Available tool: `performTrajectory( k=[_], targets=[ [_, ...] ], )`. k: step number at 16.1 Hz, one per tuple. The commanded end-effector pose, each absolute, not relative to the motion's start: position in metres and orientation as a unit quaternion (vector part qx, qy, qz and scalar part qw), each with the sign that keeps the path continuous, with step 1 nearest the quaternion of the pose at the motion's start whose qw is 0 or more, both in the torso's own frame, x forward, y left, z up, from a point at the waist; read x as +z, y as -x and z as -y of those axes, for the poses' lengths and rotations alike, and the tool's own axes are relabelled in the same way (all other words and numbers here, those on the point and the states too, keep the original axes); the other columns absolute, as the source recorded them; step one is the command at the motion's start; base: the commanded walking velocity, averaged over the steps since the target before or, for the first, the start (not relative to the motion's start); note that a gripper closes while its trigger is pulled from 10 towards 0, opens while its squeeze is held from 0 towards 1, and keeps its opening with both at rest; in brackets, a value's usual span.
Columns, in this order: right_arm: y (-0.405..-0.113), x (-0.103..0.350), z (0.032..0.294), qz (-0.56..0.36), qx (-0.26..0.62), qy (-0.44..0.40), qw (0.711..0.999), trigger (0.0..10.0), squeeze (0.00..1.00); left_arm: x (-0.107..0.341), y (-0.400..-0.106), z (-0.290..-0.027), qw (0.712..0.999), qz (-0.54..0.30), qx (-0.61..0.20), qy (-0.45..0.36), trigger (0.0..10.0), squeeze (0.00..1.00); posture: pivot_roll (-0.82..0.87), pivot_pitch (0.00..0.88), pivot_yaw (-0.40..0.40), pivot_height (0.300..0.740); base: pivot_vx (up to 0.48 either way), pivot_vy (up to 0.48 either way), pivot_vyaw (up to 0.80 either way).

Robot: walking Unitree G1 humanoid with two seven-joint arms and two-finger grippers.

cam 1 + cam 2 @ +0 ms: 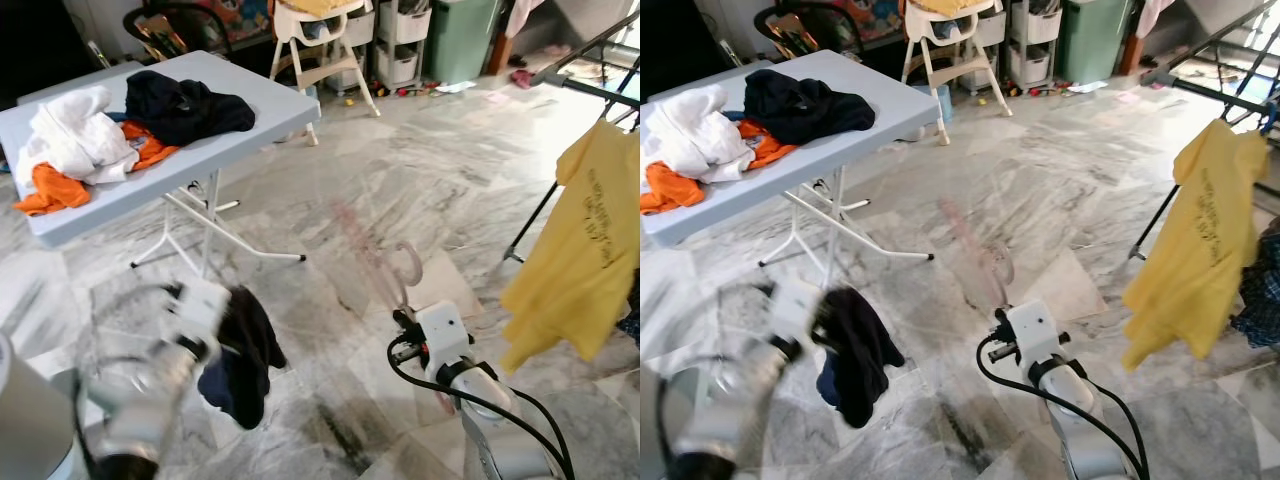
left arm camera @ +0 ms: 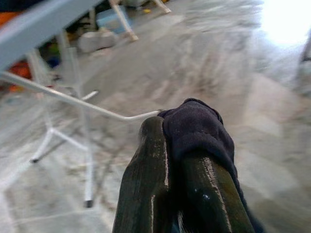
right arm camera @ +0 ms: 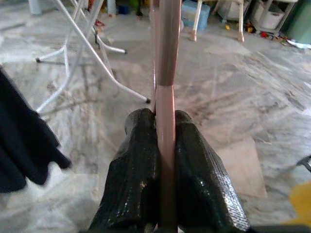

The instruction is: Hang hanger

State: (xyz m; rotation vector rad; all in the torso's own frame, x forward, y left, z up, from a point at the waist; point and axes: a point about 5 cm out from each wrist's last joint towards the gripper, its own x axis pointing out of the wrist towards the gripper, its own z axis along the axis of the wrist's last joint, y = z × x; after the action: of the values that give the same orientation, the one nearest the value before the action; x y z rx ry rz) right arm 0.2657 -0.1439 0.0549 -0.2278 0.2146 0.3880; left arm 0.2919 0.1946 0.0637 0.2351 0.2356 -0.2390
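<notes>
So we've got our right gripper [image 3: 165, 141] clamped on the pink hanger [image 1: 375, 265], fingers [image 3: 138, 165] pinching its bar tight on both sides. The hanger sticks up and forward over the marble floor [image 1: 420, 180], between the bench [image 1: 240, 125] and the drying rack [image 1: 600, 60], and it's blurry in the head views. Our left gripper [image 2: 180, 160] has its fingers closed on a dark garment [image 1: 240, 355] that dangles low beside the bench. A yellow shirt [image 1: 580, 260] hangs on the rack to our right. White, orange and black clothes [image 1: 110, 135] are piled on the bench.
</notes>
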Motion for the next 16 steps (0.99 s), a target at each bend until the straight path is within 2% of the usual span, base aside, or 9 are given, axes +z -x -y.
performTrajectory(
  k=[1,3,7,9,11,14,16],
  targets=[
    [-0.269,0.062,0.139,-0.094,0.205,0.112,0.968,10.0,0.0,0.068,-0.295,-0.202,0.981,-0.109,-0.104,-0.122,10.0,0.0,-0.11,0.024,0.075,0.74,0.0,0.0,0.0],
    [-0.27,0.066,0.146,-0.108,0.254,0.129,0.952,10.0,0.0,0.076,-0.308,-0.217,0.984,-0.105,-0.068,-0.123,10.0,0.0,-0.12,0.029,0.079,0.74,0.0,0.0,0.0],
    [-0.264,0.07,0.156,-0.141,0.33,0.118,0.926,10.0,0.0,0.081,-0.319,-0.225,0.983,-0.091,-0.017,-0.157,10.0,0.0,-0.12,0.033,0.085,0.74,0.0,0.0,0.0],
    [-0.253,0.069,0.157,-0.166,0.393,0.106,0.898,10.0,0.0,0.083,-0.326,-0.223,0.978,-0.082,0.03,-0.189,10.0,0.0,-0.12,0.036,0.083,0.74,0.0,0.0,0.0],
    [-0.25,0.069,0.154,-0.175,0.409,0.098,0.89,10.0,0.0,0.078,-0.329,-0.218,0.977,-0.093,0.046,-0.186,10.0,0.0,-0.12,0.037,0.081,0.74,0.0,0.0,0.0],
    [-0.242,0.066,0.145,-0.19,0.448,0.087,0.869,10.0,0.0,0.075,-0.335,-0.196,0.977,-0.099,0.046,-0.181,10.0,0.0,-0.12,0.037,0.073,0.74,0.0,0.0,0.0],
    [-0.232,0.063,0.14,-0.215,0.491,0.08,0.84,10.0,0.0,0.083,-0.347,-0.177,0.98,-0.085,0.03,-0.178,10.0,0.0,-0.11,0.037,0.072,0.74,0.0,0.0,0.0]
  ],
)
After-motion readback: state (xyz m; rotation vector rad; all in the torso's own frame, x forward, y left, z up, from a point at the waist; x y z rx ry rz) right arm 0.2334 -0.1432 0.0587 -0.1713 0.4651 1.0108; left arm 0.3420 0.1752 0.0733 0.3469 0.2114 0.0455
